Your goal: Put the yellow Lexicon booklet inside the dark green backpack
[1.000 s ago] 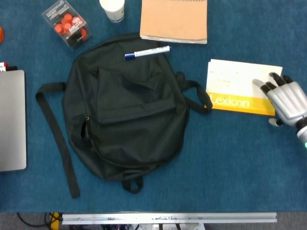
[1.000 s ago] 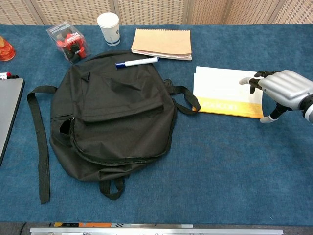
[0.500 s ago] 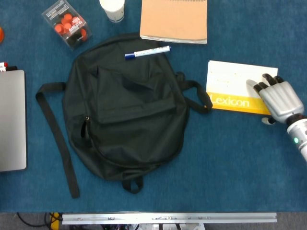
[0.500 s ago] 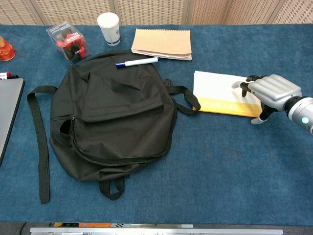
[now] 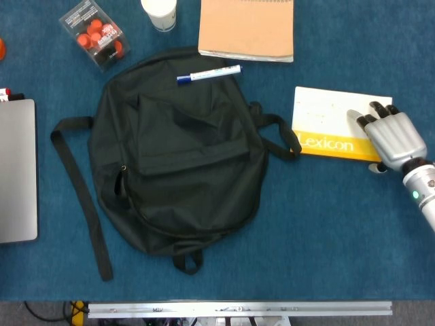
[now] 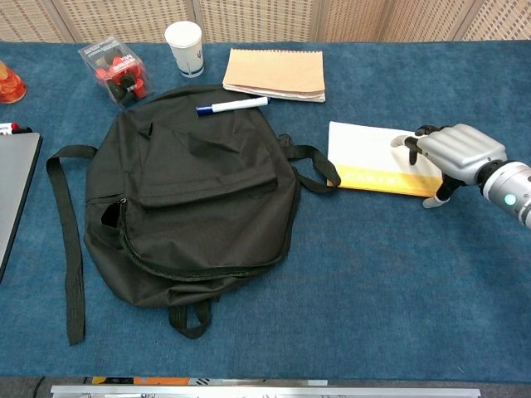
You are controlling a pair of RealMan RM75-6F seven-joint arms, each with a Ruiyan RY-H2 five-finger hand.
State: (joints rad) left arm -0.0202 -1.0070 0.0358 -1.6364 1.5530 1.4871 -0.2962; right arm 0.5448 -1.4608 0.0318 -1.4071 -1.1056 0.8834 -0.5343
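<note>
The yellow and white Lexicon booklet (image 5: 326,125) (image 6: 369,153) lies flat on the blue table, right of the dark green backpack (image 5: 180,156) (image 6: 191,199). The backpack lies flat with its front up and its zippers look closed. My right hand (image 5: 389,136) (image 6: 452,151) is over the booklet's right end. Its fingers (image 5: 363,121) rest on the white top part, and its thumb (image 6: 433,201) points down to the table just off the booklet's near right corner. The booklet still lies flat. My left hand does not show in either view.
A blue marker (image 5: 209,73) lies on the backpack's top edge. Behind it are a tan notebook (image 5: 247,28), a paper cup (image 5: 160,12) and a clear box of red pieces (image 5: 95,34). A silver laptop (image 5: 17,170) sits at the left edge. A backpack strap (image 5: 280,139) reaches toward the booklet.
My right hand has moved left and down onto the booklet's right end, so its fingers now rest on the cover. The booklet has shifted slightly left; the backpack has not moved.
</note>
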